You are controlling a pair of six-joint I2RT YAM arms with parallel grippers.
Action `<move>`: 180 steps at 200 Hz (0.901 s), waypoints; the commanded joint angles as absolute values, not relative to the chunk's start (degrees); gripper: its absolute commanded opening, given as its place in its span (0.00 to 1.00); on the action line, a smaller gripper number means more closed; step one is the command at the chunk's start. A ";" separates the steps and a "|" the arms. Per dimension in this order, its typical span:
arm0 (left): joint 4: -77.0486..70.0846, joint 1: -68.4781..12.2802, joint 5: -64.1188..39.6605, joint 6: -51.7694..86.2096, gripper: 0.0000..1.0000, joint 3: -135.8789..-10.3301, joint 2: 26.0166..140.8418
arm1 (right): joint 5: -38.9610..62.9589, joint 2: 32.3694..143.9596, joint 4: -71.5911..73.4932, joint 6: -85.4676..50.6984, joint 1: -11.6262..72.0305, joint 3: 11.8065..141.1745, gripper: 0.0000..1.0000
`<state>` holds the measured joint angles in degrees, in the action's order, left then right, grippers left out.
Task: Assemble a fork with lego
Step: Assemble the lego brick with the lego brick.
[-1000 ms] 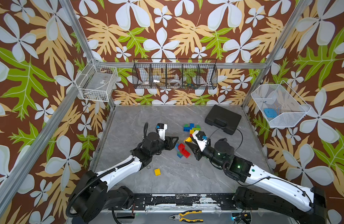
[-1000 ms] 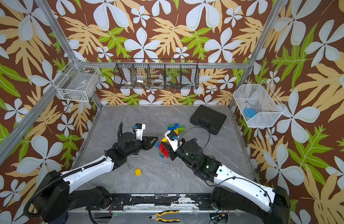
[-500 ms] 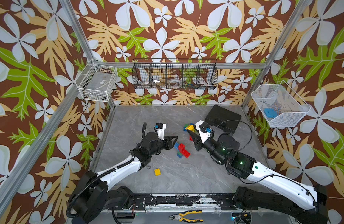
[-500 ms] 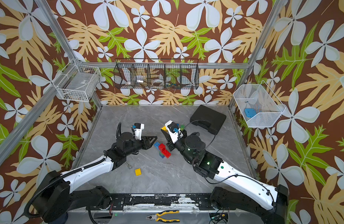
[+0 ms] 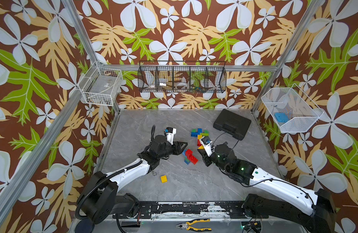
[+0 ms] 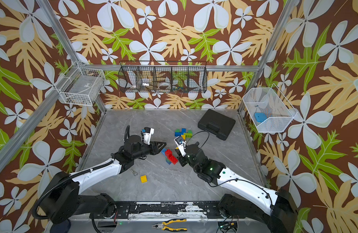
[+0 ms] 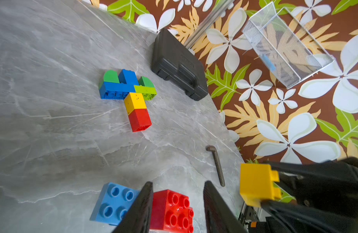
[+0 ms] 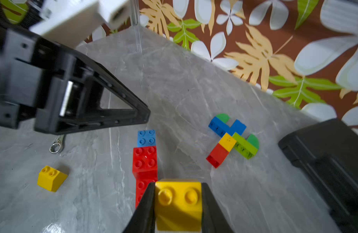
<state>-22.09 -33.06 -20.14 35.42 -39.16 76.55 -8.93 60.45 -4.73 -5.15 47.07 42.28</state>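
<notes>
Since 0.5 s ago the right gripper (image 8: 177, 184) has moved mainly down, staying near the black case (image 5: 231, 123); left gripper (image 7: 178, 183) approx. unchanged. We log R pincer clamped on a yellow brick (image 8: 178, 203), now between the case and the red-and-blue stack (image 5: 189, 156). L pincer: jaws apart, nothing gripped, hovering over the stack's blue end, on the side away from the case. We see the multicolour assembly (image 5: 199, 134) (blue, green, yellow, red) lying flat on the table (image 5: 204, 181), just beside the case. One loose yellow brick (image 5: 164, 178) sits well apart from the case, nearer the rail.
</notes>
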 commanded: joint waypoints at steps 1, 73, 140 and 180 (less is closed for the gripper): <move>-20.09 -33.01 -22.96 33.22 0.43 -40.67 78.14 | 3.77 59.67 -5.02 -8.45 45.09 41.27 0.00; -19.61 -33.06 -25.41 32.87 0.42 -42.53 82.80 | 1.76 60.96 -9.04 -5.89 45.16 42.82 0.00; -20.13 -33.06 -27.43 32.53 0.40 -41.20 83.15 | 3.03 63.32 -11.60 -5.12 45.15 44.48 0.00; -20.73 -33.05 -27.61 32.76 0.38 -40.06 83.34 | 3.03 64.11 -14.60 -3.96 45.22 45.41 0.00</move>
<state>-19.18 -33.06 -27.07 33.12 -40.66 83.35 2.90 63.68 -12.40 -5.04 45.06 44.58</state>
